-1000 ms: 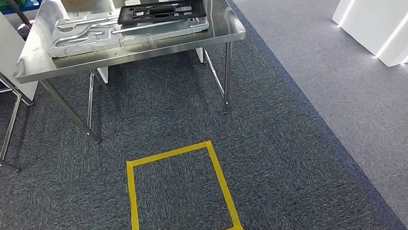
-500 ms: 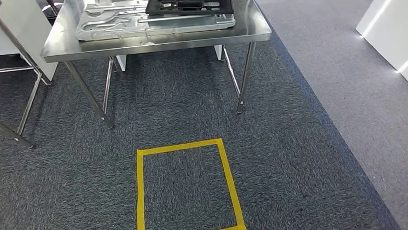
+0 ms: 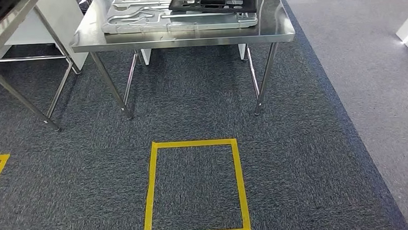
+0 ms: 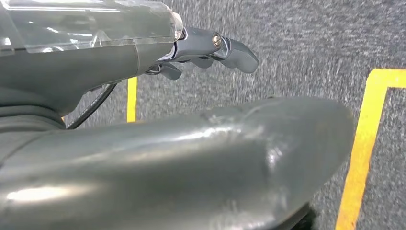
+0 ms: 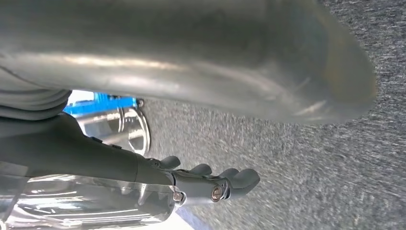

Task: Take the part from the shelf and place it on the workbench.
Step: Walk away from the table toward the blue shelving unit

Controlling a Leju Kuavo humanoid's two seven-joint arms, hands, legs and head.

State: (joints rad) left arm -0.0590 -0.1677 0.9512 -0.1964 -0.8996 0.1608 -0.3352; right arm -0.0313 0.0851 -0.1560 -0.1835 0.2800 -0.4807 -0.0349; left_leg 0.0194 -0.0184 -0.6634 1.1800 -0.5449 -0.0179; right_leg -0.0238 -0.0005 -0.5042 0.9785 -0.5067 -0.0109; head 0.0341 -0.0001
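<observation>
Both hands, left [image 4: 210, 48] and right [image 5: 210, 184], are hanging with fingers loosely apart, gripping nothing. The yellow taped floor square [image 3: 195, 189] is lying before the shiny steel tabletop [image 3: 187, 37]. Squaring up there first would help.

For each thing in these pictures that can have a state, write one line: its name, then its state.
Left hand: holds nothing, hangs above the carpet.
Right hand: holds nothing, fingers apart.
Black part: lies flat on the silver plate.
Silver plate: lies flat on the steel table.
Steel table: stands upright on the carpet.
Yellow tape square: flat on the carpet, complete outline.
</observation>
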